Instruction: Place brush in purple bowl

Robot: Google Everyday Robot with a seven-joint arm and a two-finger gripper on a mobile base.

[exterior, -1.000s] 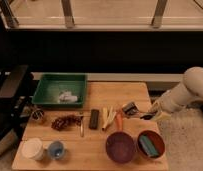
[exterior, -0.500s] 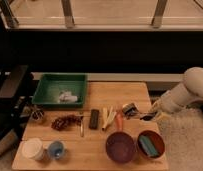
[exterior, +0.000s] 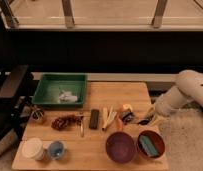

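The brush (exterior: 127, 118) shows against the wooden table (exterior: 120, 92), its dark head just right of the table's middle. In front of it, at the near edge, the dark purple bowl (exterior: 120, 147) stands with nothing in it. My gripper (exterior: 145, 121) hangs well above the table's right edge, just right of the brush and behind the red-brown bowl (exterior: 151, 144). It is shut. Whether it touches or holds the brush I cannot tell. The white arm reaches in from the right.
The red-brown bowl holds a teal object. A green tray (exterior: 60, 76) sits at the back left. A flat black bar (exterior: 94, 119), pale sticks (exterior: 110, 118), a brown bunch (exterior: 65, 121), a white cup (exterior: 32, 148) and a small blue cup (exterior: 56, 148) stand on the table.
The gripper has come down and slightly left, and the brush has moved down and left too; whether the gripper carries it I cannot tell. Nothing else has moved.
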